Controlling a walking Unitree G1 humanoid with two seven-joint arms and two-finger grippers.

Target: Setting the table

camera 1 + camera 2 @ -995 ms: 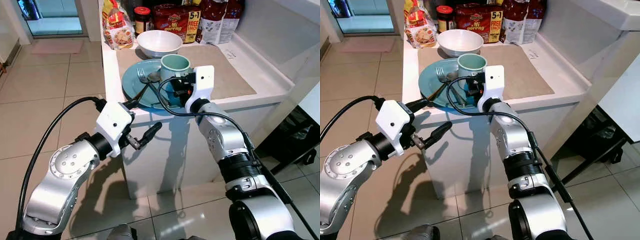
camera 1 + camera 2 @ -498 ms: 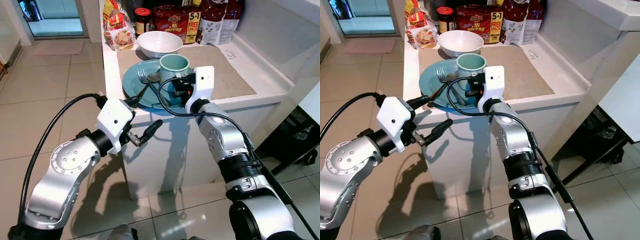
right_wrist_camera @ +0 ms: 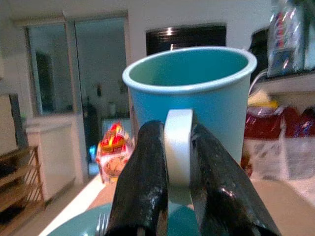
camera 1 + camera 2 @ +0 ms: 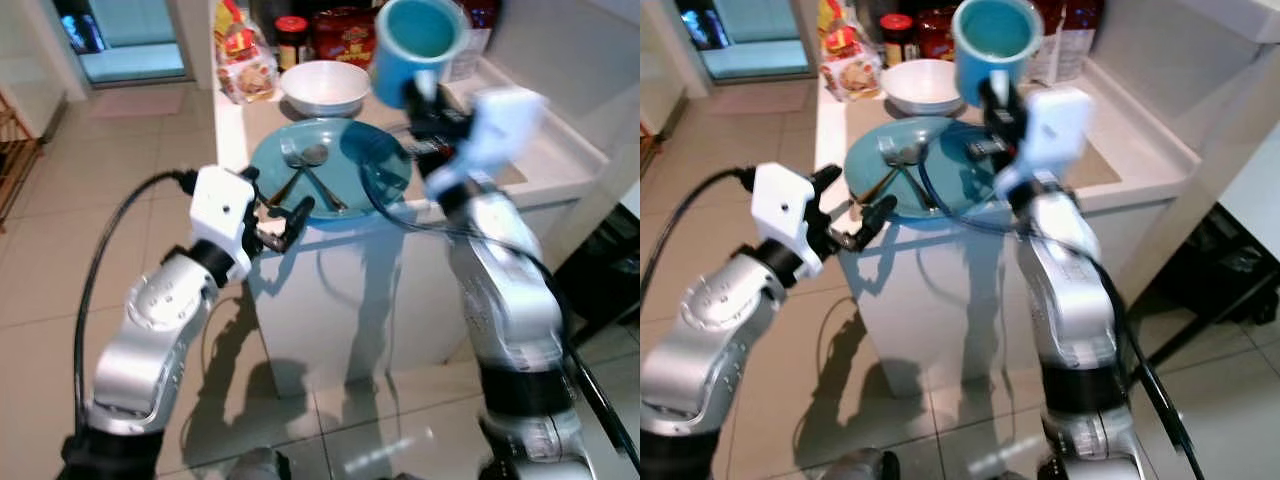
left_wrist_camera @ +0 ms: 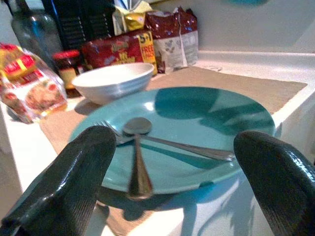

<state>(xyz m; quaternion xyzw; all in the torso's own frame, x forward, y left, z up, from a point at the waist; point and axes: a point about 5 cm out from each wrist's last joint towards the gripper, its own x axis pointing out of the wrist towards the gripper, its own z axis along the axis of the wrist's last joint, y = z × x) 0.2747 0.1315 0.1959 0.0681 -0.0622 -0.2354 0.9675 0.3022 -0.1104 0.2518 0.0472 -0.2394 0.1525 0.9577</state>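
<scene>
Lifted clear of the plate since a second ago, the blue mug now hangs high above the worktop; I see my right pincer clamped on its white handle. My left pincer gapes wide at the plate's near rim. On the plate lie a fork and spoon; behind sits a white bowl.

right gripper — motion-blurred
</scene>
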